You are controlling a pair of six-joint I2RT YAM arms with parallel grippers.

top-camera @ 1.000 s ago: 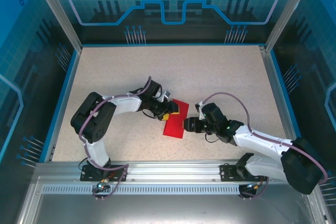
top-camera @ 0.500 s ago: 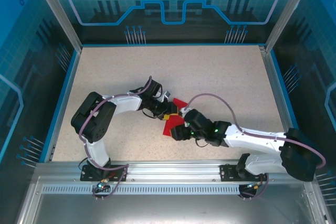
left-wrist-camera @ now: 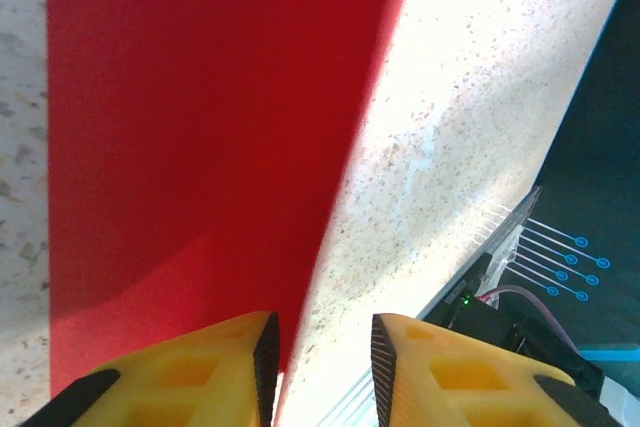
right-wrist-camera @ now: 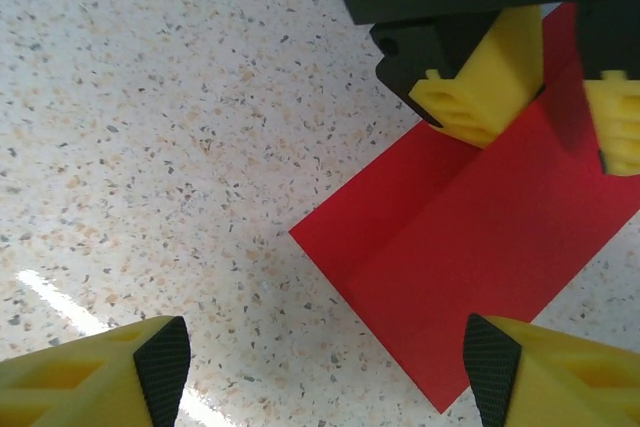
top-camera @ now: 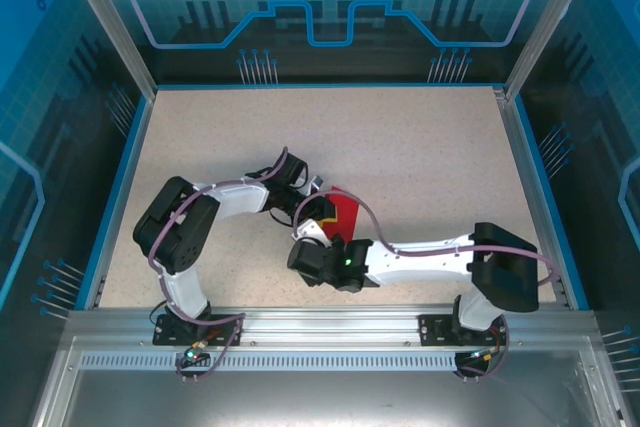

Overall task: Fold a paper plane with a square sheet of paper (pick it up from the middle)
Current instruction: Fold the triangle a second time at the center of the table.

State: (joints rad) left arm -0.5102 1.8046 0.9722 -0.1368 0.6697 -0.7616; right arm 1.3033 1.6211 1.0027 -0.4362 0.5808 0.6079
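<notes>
Stage: early, by my reckoning; the sheet [right-wrist-camera: 470, 247] shows one straight fold line across it, one layer lying over another; no pointed nose, no wings, nothing like a dart yet
Left to do: nearly all of it, I'd judge; the nose folds, the long centre crease, the wings
Left pincer [left-wrist-camera: 320, 342]: low over the counter [top-camera: 400, 137]; jaws set close with a slim gap between them; nothing clamped that I can see, though a red edge runs right up to that gap
Sheet: flat on the counter directly under the left pincer, spreading away to its right
Right pincer [right-wrist-camera: 325, 367]: just on the near side of the left pincer, looking down towards it; jaws spread wide, holding nothing
Count: one sheet; two arms; two pincers; four yellow fingers [right-wrist-camera: 480, 87], two to each pincer; one counter
</notes>
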